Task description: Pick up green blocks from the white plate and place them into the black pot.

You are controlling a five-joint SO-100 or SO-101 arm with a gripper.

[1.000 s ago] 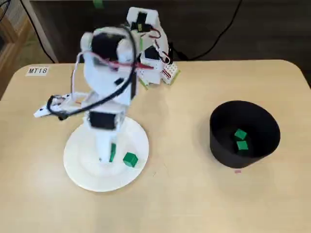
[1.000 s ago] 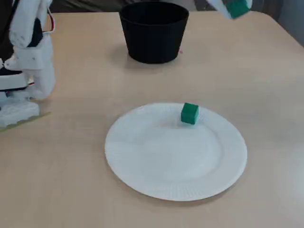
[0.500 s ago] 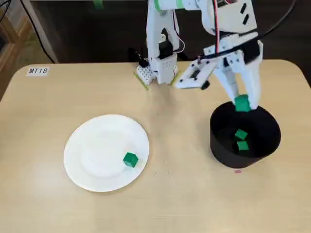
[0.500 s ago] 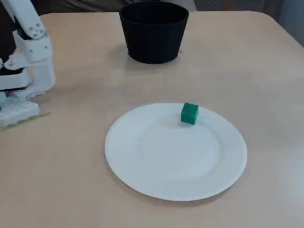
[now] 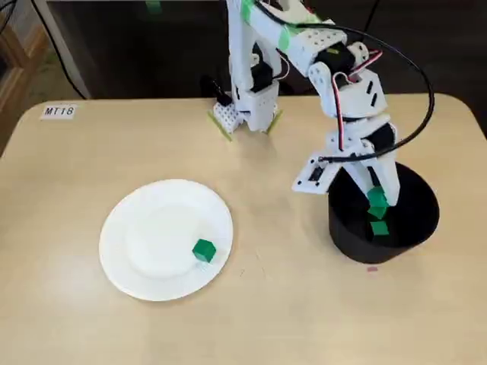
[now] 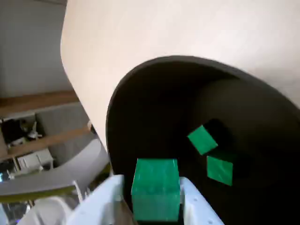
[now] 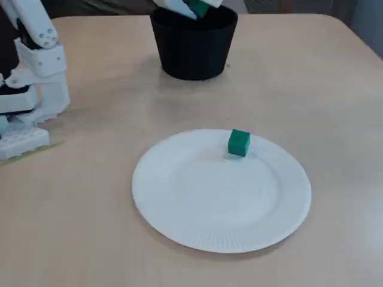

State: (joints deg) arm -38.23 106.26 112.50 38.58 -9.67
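— Where did the cameras sit?
— One hung high opposite the arm's base (image 5: 245,114), seeing plate (image 5: 148,255) and pot (image 5: 346,237). Another sat low by the plate, facing the pot. The wrist one looked closely into the pot.

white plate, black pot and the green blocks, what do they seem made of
White plate: probably paper, matte, with a fine fluted rim.
Black pot: matte, no glare; plastic or felt-like fabric, cannot tell which.
Green block in the tool: likely plastic or painted wood; flat faces, crisp edges, even colour.
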